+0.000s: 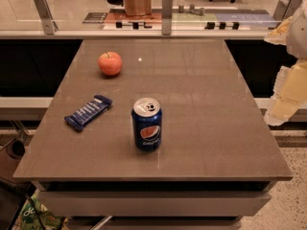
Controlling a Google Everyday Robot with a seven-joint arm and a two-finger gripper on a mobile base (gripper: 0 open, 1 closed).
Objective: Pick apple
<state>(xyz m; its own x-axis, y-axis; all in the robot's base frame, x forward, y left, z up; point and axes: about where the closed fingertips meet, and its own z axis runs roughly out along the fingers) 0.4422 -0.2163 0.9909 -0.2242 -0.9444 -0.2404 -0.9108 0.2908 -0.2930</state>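
On table (216,128) far-L: 1 apple (110,63); gripper (282,110) off R edge.

Pepsi can (147,124) upright on table (216,128) — blue snack bar (88,112) to its left.

Pale end effector (284,107) raised at the far right, arm (298,30) above it

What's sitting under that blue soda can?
The soda can stands upright directly on the brown table; whatever its base covers is hidden. The gripper is off the table's right edge, far from the apple.
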